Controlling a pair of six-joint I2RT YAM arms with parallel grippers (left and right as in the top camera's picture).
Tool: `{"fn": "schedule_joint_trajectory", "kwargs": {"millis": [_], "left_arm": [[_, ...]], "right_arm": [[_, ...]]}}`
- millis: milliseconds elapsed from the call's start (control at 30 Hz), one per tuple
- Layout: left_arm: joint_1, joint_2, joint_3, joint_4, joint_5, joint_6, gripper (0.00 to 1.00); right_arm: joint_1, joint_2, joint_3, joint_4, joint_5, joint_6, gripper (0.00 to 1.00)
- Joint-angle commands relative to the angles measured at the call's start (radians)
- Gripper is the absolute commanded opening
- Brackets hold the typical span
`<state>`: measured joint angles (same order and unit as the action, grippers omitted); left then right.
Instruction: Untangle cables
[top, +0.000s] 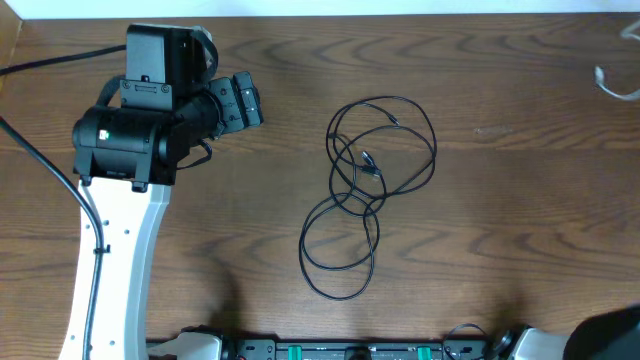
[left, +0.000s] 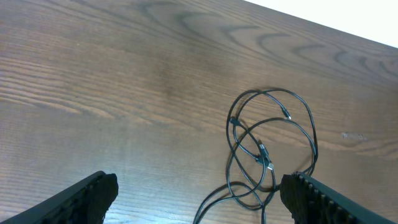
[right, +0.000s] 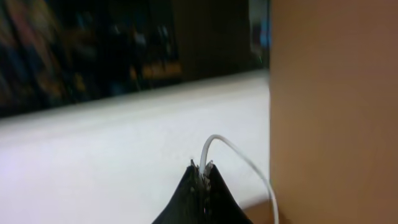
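Black cables (top: 368, 190) lie in a loose tangle of loops on the middle of the wooden table, small plugs showing at the centre. In the left wrist view the same cables (left: 267, 143) sit ahead, toward the right finger. My left gripper (top: 243, 100) hovers open to the left of the tangle, and nothing lies between its fingers (left: 199, 190). A white cable (right: 239, 155) rises from the tips of my right gripper (right: 204, 168), which is shut on it. A piece of this white cable (top: 613, 86) also hangs over the table's far right edge.
The table (top: 500, 230) is dark brown wood with a pale strip along its far edge. The left arm's white link (top: 115, 260) and a thick black arm cable (top: 45, 170) cross the left side. A dark part of the right arm fills the bottom right corner.
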<state>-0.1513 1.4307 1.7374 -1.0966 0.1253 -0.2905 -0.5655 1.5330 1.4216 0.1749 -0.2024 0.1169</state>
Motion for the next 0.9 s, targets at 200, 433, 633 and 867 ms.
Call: {"fn": "schedule_joint_trajectory", "kwargs": {"millis": [200,433,633,867], "left_arm": [[0.004,0.007,-0.014,-0.006,-0.006,0.01,0.9],[0.004,0.007,-0.015,-0.022,-0.006,0.01,0.9],[0.004,0.007,-0.015,-0.022,-0.006,0.01,0.9],[0.004,0.007,-0.015,-0.022,-0.006,0.01,0.9]], "right_arm": [[-0.068,0.205,0.005,-0.109,0.022,-0.024,0.01],[-0.11,0.315,0.005,-0.157,0.083,-0.017,0.01],[-0.144,0.386,0.005,-0.148,0.107,0.026,0.03],[-0.156,0.431,0.005,-0.142,0.043,0.107,0.99]]}}
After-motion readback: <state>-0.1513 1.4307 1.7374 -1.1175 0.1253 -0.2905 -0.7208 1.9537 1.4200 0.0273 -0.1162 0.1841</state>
